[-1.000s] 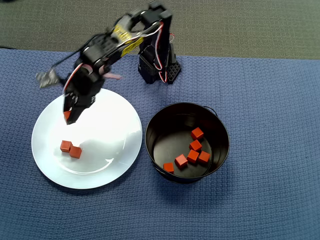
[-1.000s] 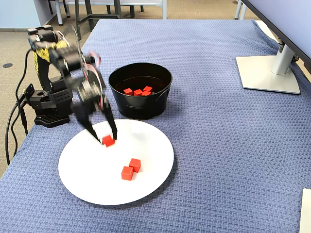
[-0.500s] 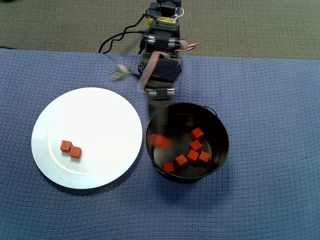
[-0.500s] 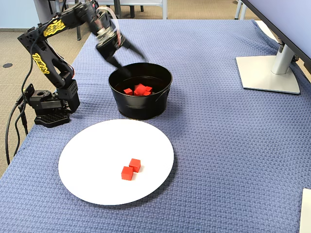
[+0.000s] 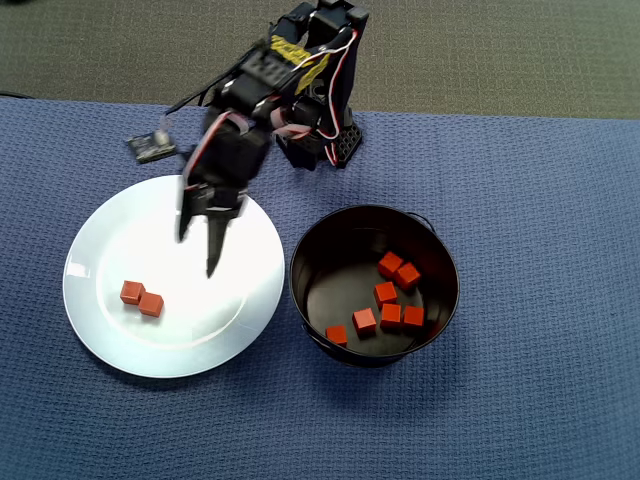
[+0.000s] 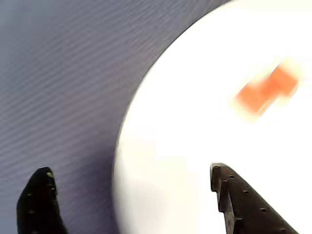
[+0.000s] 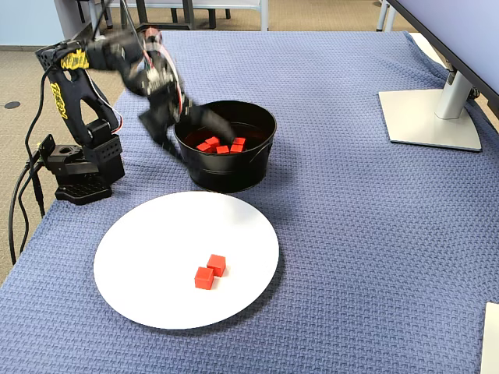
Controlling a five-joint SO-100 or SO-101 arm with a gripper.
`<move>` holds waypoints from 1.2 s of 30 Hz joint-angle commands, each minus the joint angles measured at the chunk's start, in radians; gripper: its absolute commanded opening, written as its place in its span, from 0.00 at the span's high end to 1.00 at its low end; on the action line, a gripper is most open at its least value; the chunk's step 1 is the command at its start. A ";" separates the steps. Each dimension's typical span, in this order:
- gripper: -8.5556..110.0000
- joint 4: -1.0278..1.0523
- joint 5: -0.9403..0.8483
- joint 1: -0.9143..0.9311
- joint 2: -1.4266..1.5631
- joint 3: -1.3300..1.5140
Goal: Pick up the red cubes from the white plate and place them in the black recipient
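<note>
The white plate [image 5: 110, 240] is round, glossy and shallow, and it lies on a blue cloth [image 5: 540, 200] with a woven, waffle-like texture. Two of the red cubes [image 5: 141, 298] rest on the plate, touching each other at one corner, on its left part in the overhead view. They are small, matte and sharp-edged. The black recipient [image 5: 440, 255] is a deep round metal pot with a shiny inside, and it stands just beside the plate on the right in the overhead view. Seven more cubes lie on its bottom, most of them close together.

The gripper [image 5: 196, 252] hangs above the upper part of the plate. Its two dark fingers are spread apart and there is nothing between them. They are long and pointed, and in the wrist view small holes or studs are visible on the fingers [image 6: 243, 204].

In the overhead view all seven cubes in the pot can be counted; in the fixed view only some of them show over the rim. The fixed view shows also a grey monitor foot [image 7: 433, 117] on the cloth at the right, which the other views do not show. The wrist view shows the plate edge as a bright curve against the ribbed cloth, and the two cubes are only a blurred orange patch there. In the fixed view the gripper itself is blurred, near the pot
</note>
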 commanded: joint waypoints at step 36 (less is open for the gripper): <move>0.73 -0.535 -0.695 0.245 -0.514 0.055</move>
